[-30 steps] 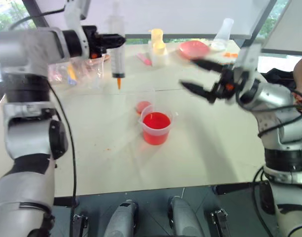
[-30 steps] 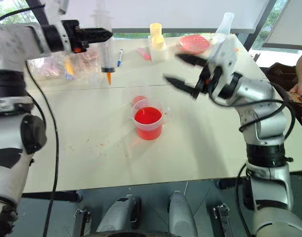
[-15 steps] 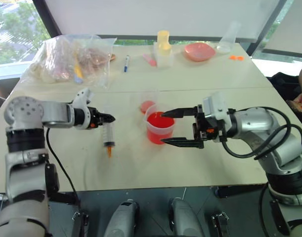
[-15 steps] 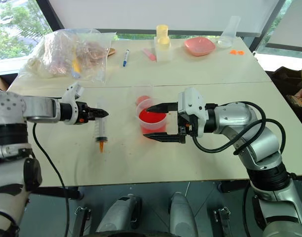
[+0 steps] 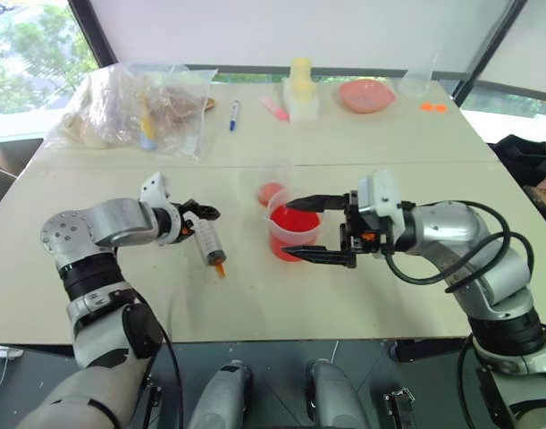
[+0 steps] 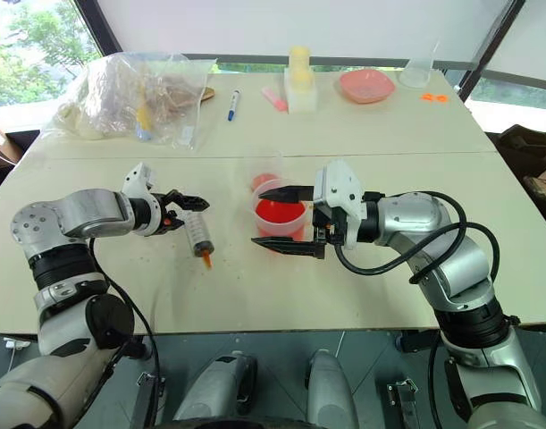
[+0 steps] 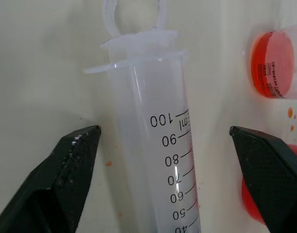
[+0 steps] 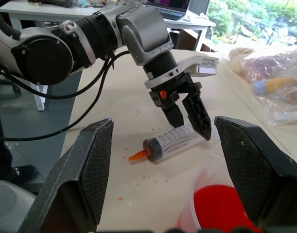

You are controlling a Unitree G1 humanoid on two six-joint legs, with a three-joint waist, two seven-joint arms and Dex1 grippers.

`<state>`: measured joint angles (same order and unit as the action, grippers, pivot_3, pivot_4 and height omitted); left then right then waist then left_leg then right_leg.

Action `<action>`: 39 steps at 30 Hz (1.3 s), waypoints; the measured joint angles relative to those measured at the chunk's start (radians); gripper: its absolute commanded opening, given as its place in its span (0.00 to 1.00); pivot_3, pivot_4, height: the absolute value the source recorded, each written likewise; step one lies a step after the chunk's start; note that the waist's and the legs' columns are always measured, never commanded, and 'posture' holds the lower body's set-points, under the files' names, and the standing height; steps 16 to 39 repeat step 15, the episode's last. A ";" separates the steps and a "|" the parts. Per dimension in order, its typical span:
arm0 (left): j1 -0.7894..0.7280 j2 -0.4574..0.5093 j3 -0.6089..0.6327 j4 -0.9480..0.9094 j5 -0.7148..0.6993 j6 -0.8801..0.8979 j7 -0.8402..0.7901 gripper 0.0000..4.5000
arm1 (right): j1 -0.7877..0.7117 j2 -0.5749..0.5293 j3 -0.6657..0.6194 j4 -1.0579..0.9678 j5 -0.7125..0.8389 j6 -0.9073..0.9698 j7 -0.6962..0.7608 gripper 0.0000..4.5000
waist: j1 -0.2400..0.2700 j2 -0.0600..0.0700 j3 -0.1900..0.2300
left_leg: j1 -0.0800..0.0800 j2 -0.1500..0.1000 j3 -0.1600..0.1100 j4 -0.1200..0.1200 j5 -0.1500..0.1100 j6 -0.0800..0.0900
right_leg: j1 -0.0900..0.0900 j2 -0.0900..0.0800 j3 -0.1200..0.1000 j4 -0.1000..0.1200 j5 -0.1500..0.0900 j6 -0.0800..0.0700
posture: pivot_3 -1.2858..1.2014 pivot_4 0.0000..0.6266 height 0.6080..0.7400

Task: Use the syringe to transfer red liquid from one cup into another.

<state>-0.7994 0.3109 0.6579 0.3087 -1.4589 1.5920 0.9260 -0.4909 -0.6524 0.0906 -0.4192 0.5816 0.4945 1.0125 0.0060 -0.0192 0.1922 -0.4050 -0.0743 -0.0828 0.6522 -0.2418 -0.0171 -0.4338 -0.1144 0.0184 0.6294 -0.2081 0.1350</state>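
Note:
The syringe (image 5: 208, 244) lies flat on the table with its orange tip toward me. My left gripper (image 5: 201, 218) is open, and its fingers (image 7: 75, 170) stand on either side of the plunger end without touching it. The wide cup (image 5: 294, 231) of red liquid (image 5: 295, 220) stands at the table's middle. Just behind it is the small clear cup (image 5: 271, 192), with a little red at its bottom. My right gripper (image 5: 298, 229) is open and points left. One finger is over the wide cup's far rim and the other is at its near side.
At the back of the table are a clear plastic bag (image 5: 134, 98) of items, a blue pen (image 5: 233, 114), a pale yellow bottle (image 5: 300, 82), a pink dish (image 5: 365, 94) and a clear beaker (image 5: 415, 82). Small orange specks dot the table around the syringe.
My left arm brought the syringe down from high and upright to the table, then opened and let it go. My right gripper sank to the wide red cup. The camera view shifted.

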 measured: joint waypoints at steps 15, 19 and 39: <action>0.491 0.415 -0.392 -0.705 0.521 -0.668 -1.028 0.99 | 0.189 -0.155 -0.282 -0.004 0.044 0.099 -0.081 0.77 | 0.005 0.007 -0.004 | 0.001 0.003 0.004 -0.006 -0.001 0.002 | 0.006 0.001 0.000 -0.017 -0.002 -0.007 | 0.52 0.24 1.00; 0.491 0.415 -0.392 -0.705 0.521 -0.668 -1.028 0.99 | 0.189 -0.155 -0.282 -0.004 0.044 0.099 -0.081 0.77 | 0.005 0.007 -0.004 | 0.001 0.003 0.004 -0.006 -0.001 0.002 | 0.006 0.001 0.000 -0.017 -0.002 -0.007 | 0.52 0.24 1.00; 0.491 0.415 -0.392 -0.705 0.521 -0.668 -1.028 0.99 | 0.189 -0.155 -0.282 -0.004 0.044 0.099 -0.081 0.77 | 0.005 0.007 -0.004 | 0.001 0.003 0.004 -0.006 -0.001 0.002 | 0.006 0.001 0.000 -0.017 -0.002 -0.007 | 0.52 0.24 1.00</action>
